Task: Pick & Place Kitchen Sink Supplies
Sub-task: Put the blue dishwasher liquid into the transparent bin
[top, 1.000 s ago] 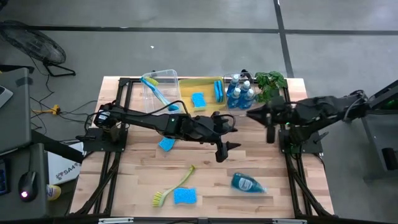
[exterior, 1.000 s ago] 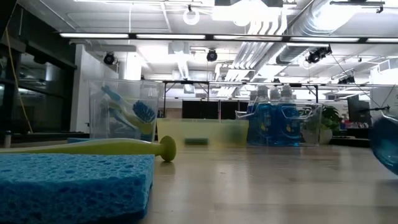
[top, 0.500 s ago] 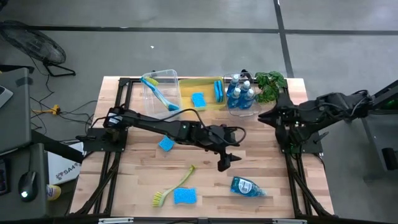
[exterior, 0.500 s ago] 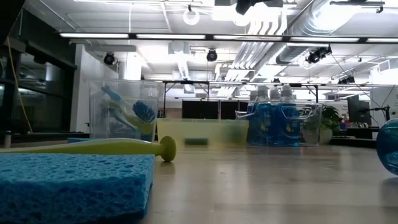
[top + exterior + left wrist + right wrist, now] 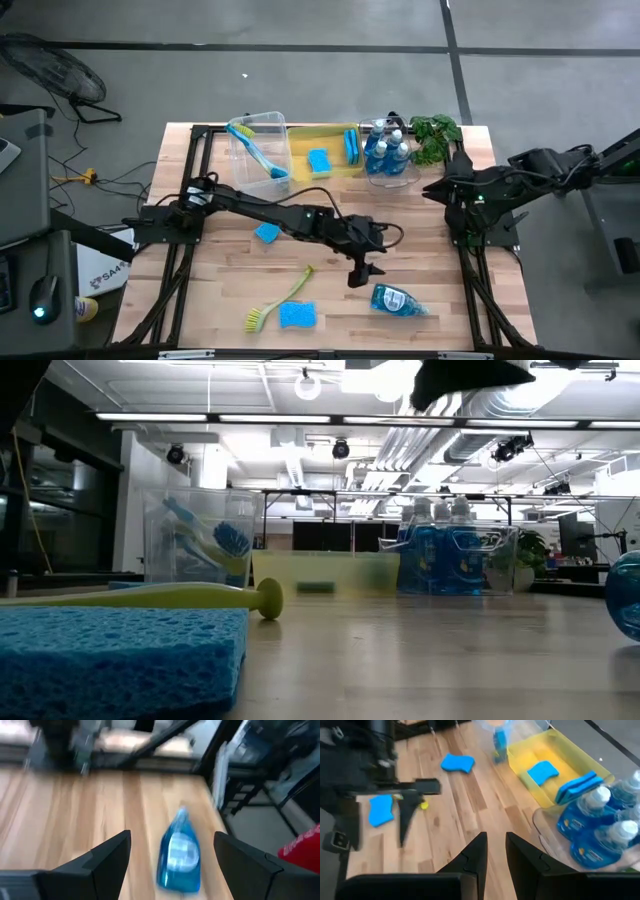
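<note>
My bench [image 5: 430,250] of pale wooden planks carries everything. Along its far edge stand a clear bin [image 5: 262,145] holding a blue brush [image 5: 257,151], a yellow bin [image 5: 325,145] with blue sponges [image 5: 319,161], and a clear bin of soap bottles [image 5: 386,150] beside a leafy plant [image 5: 434,133]. My left gripper [image 5: 358,276] reaches over the middle, jaws spread and empty, just beside a soap bottle [image 5: 398,298] lying flat near the front. My right gripper [image 5: 432,190] waits at the bench's right edge, jaws nearly pressed together, holding nothing. A yellow-green brush [image 5: 281,299] and a sponge [image 5: 297,315] lie at the front, another sponge [image 5: 267,232] mid-bench.
</note>
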`<state>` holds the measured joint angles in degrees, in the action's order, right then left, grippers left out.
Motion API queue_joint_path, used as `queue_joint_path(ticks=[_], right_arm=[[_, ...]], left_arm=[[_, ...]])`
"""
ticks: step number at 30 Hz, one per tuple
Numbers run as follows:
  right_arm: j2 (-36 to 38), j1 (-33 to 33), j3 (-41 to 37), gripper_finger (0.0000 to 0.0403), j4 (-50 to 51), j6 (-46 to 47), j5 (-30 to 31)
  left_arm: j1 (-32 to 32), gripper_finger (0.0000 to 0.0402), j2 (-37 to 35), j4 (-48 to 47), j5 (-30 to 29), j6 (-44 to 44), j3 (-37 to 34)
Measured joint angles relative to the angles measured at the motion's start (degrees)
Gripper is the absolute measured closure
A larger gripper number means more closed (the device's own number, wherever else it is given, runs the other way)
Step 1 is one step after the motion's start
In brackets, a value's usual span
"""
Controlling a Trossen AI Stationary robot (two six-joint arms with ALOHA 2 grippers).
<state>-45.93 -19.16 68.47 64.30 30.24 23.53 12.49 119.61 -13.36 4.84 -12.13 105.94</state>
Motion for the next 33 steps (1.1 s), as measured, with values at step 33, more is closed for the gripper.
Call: queue_joint_path(ticks=[33], right_arm=[[-25.8, -25.7, 0.1, 0.0339, 4.1, 36.4, -15.1]], left_arm=[[-1.5, 0.0202, -18.9, -24.0, -3.0, 1.8, -5.8]])
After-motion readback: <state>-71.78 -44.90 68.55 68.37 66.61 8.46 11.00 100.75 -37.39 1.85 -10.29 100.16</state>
